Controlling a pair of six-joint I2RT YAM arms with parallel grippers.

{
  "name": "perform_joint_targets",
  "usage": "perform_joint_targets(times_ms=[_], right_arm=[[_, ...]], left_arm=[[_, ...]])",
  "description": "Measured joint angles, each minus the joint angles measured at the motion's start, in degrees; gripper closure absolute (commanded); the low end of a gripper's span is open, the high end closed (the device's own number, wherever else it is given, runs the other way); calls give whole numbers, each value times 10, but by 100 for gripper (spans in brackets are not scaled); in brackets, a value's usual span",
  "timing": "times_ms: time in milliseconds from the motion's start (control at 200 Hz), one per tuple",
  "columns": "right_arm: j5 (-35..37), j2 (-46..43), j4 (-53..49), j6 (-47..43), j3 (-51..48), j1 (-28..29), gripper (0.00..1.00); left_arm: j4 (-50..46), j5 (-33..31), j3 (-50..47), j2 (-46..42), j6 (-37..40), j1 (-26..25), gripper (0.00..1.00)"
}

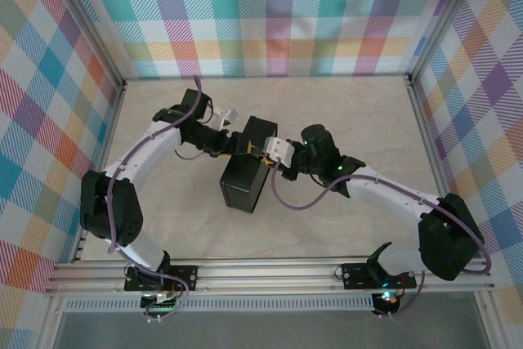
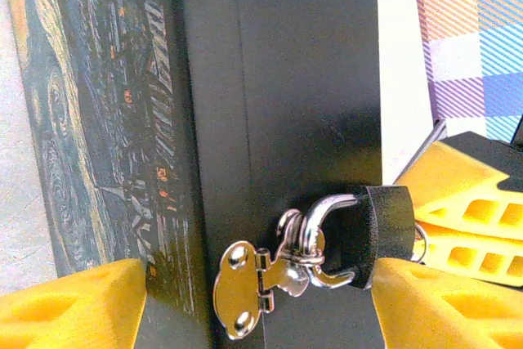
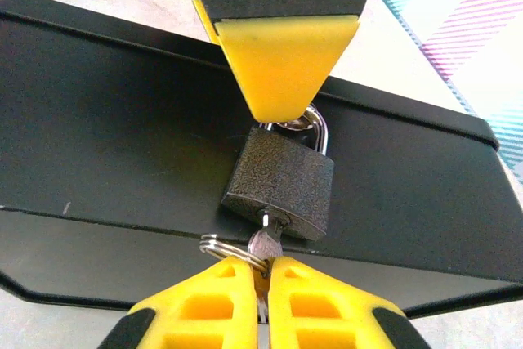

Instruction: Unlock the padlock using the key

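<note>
The padlock (image 3: 282, 185) is small, dark grey and bumpy. It hangs on the black side of the box (image 3: 106, 136), near the middle of the table (image 1: 343, 112). Its thin silver shackle (image 3: 317, 130) goes through a shiny hasp (image 2: 241, 288) on the box. The shackle looks pushed down into the lock.

The key (image 3: 265, 243) sticks into the hole at the bottom of the padlock. A thin ring (image 3: 216, 245) hangs from the key, just beside the lock.

The right gripper (image 3: 263, 266) comes at the padlock from below in its own camera. Its two yellow fingers are pressed together on the key, with the key's flat end squeezed between the tips.

The left gripper (image 2: 257, 284) is at the box from the other side. Its fingers are far apart, with the box between them, but it is not pinching the box. One finger is against the painted lid (image 2: 98, 120), which has dark blue and yellow swirls. The other finger (image 3: 278, 63) has its yellow tip close to the padlock.

From above, the two arms meet at the box — the left one from the left and the right one from the right. The box is black on top and lies slanted. The two grippers are very near each other, with the padlock between them.
</note>
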Motion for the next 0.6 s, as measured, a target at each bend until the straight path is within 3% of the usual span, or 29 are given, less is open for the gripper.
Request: perform_joint_targets(times_ms=[345, 600], right_arm=[[-24, 12, -56, 49, 40, 2, 92], [-26, 22, -62, 73, 40, 2, 73]], left_arm=[[4, -8, -2, -26, -12, 4, 24], [5, -13, -2, -40, -15, 8, 21]])
